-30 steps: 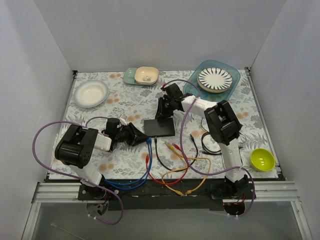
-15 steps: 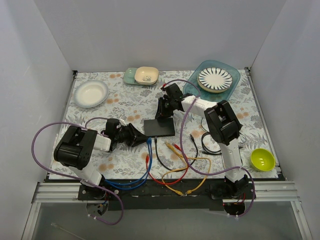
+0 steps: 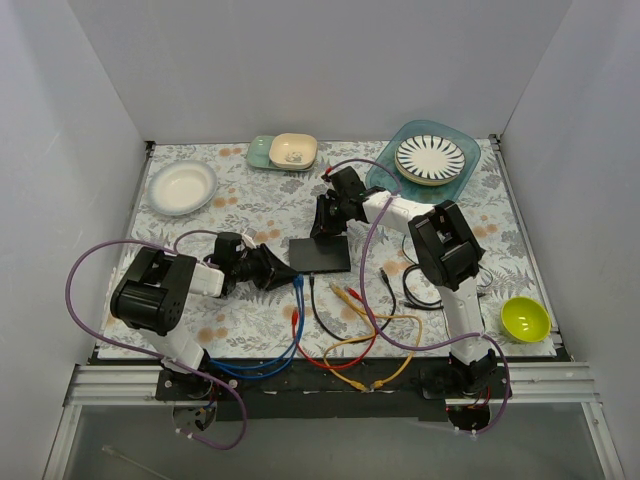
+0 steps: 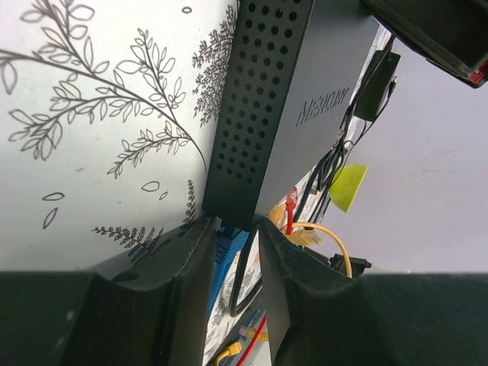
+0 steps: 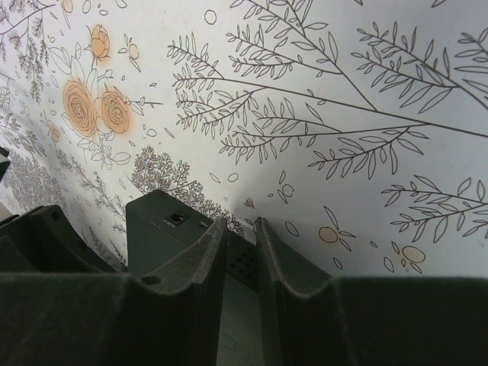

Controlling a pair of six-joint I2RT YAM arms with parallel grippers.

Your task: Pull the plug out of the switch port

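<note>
The flat black switch (image 3: 322, 256) lies mid-table. A blue plug (image 3: 298, 284) sits in a port at the left end of its near edge. My left gripper (image 3: 288, 272) is at that corner. In the left wrist view its jaws (image 4: 232, 221) stand narrow around the blue plug (image 4: 227, 245), just below the switch's perforated side (image 4: 259, 107). My right gripper (image 3: 328, 232) rests on the switch's far edge. In the right wrist view its jaws (image 5: 240, 223) are almost shut over a back corner of the switch (image 5: 156, 229). The port itself is hidden.
A black cable (image 3: 318, 310), red and yellow cables (image 3: 360, 330) and blue cable loops trail from the switch toward the near edge. A green bowl (image 3: 525, 318) sits right, a white bowl (image 3: 182, 187) far left, and a striped plate (image 3: 430, 158) and beige bowl (image 3: 293, 150) at the back.
My left gripper has stayed in place at the switch's corner. The right arm and the switch have not visibly moved.
</note>
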